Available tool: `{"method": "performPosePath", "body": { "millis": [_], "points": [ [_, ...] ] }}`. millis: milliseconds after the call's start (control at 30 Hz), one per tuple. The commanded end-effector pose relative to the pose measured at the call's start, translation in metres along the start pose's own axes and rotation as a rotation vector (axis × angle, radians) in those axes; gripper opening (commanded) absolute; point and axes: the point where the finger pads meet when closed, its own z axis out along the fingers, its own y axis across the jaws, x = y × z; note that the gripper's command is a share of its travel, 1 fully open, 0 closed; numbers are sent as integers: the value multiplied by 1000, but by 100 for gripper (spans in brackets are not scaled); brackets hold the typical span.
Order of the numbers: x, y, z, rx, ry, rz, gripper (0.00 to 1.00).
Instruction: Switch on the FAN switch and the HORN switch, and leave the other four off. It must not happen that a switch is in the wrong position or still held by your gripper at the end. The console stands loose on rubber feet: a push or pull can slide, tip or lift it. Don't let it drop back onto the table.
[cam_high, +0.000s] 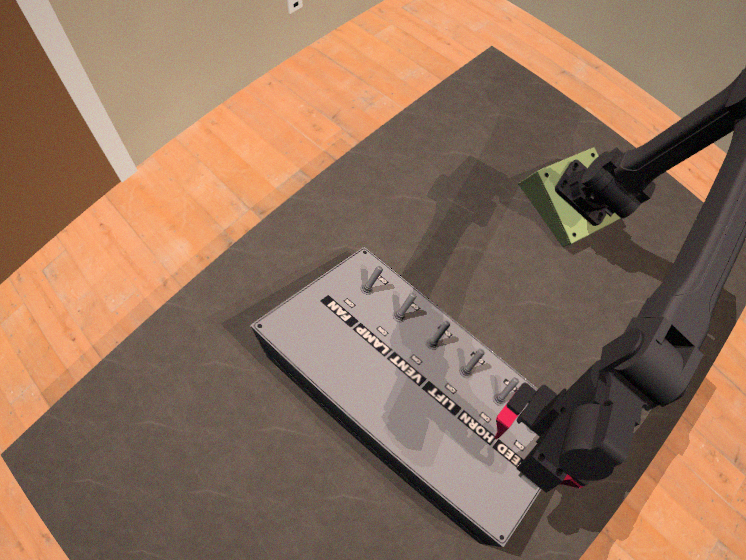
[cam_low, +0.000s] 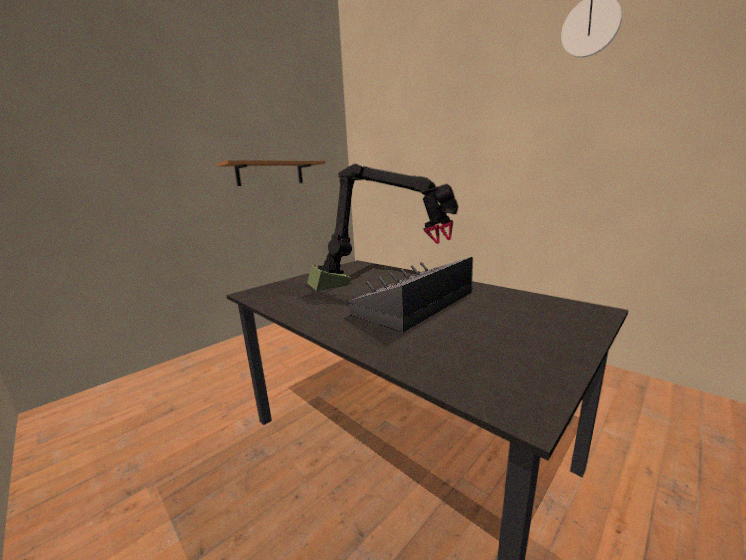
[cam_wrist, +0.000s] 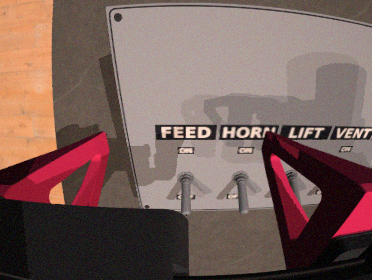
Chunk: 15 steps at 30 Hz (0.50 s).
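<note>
The grey console (cam_high: 391, 385) lies on the dark table, with a row of toggle switches labelled FAN, LAMP, VENT, LIFT, HORN, FEED. The FAN switch (cam_high: 370, 280) and the HORN switch (cam_high: 504, 390) lean the same way as the others, away from their labels. My gripper (cam_high: 538, 446) hovers over the FEED end and hides the FEED switch there. It is well above the console (cam_low: 412, 289) in the exterior view (cam_low: 440, 232). In the wrist view the red fingers are wide open and empty. The FEED lever (cam_wrist: 186, 192) and the HORN lever (cam_wrist: 242, 191) show between them.
The arm's green base (cam_high: 569, 195) stands behind the console, also seen in the exterior view (cam_low: 325, 278). The console's FEED end is near the table edge. A wall shelf (cam_low: 271, 163) hangs far behind the arm.
</note>
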Motion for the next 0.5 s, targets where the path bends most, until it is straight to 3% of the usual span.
{"method": "performPosePath", "body": {
  "millis": [0,167,200,467],
  "points": [
    [-12,0,3,-1,-37,9,100],
    [-14,9,-11,-16,-68,-9,100],
    [-28,13,-17,-21,-91,-15,100],
    [-27,12,-13,-19,-84,-13,100]
  ]
}}
